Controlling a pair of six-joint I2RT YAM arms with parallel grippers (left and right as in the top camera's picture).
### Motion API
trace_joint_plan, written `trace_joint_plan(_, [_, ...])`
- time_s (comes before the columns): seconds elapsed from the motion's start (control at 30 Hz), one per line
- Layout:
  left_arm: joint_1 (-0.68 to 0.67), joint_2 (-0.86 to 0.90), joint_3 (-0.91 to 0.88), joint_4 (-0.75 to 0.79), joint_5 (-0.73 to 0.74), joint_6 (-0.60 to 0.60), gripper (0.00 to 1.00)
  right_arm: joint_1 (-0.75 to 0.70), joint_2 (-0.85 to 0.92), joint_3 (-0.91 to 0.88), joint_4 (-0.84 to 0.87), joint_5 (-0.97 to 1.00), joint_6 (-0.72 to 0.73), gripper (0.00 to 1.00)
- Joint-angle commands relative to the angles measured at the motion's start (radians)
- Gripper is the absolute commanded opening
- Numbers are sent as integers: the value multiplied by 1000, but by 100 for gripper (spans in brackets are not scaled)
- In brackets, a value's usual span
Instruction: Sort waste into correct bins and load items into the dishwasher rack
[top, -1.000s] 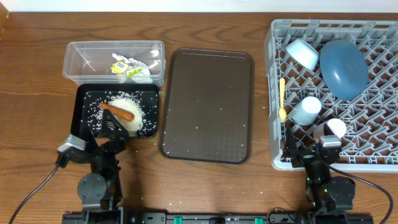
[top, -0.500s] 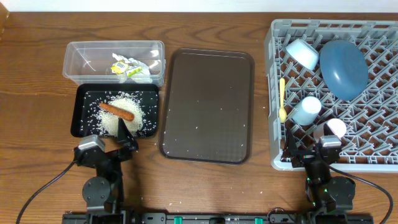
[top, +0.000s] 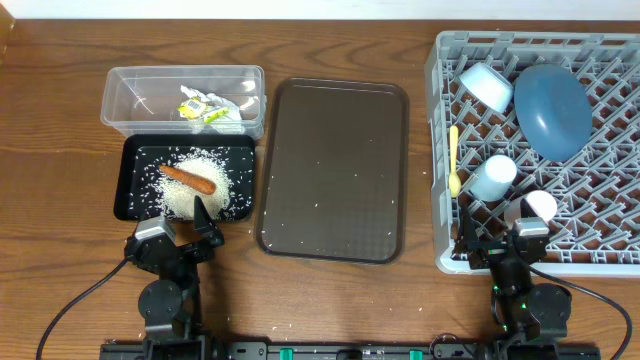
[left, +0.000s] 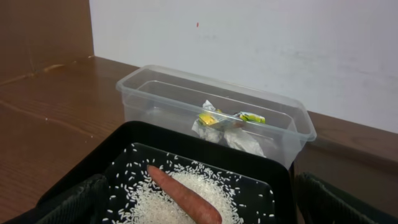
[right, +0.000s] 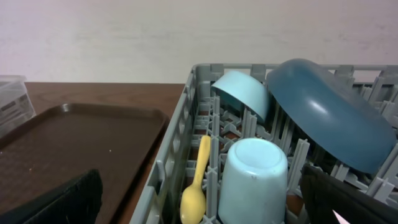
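Observation:
The clear tub holds crumpled white paper with yellow wrapper scraps. The black tray holds rice and the orange carrot. My left gripper is open and empty at the tray's front edge; in the left wrist view the gripper faces the carrot, rice and tub. The grey rack holds the blue plate, bowl, light blue cup, pink cup and yellow spoon. My right gripper is open and empty at the rack's front.
The dark brown serving tray lies between the bins and the rack, with a few rice grains on it. The right wrist view shows the spoon, the light blue cup, the bowl and the plate.
My left gripper has drawn back from over the black tray to its front edge. The right arm has not moved.

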Motion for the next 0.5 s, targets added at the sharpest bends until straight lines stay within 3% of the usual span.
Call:
trace_joint_plan(0.0, [4,-9,-18,-26,8,14,97,-1,-6,-1,-4,2,17,99])
trace_joint_plan(0.47, [3,-6,-18,-55,18,17,97,-1,-6,-1,-4,2,17,99])
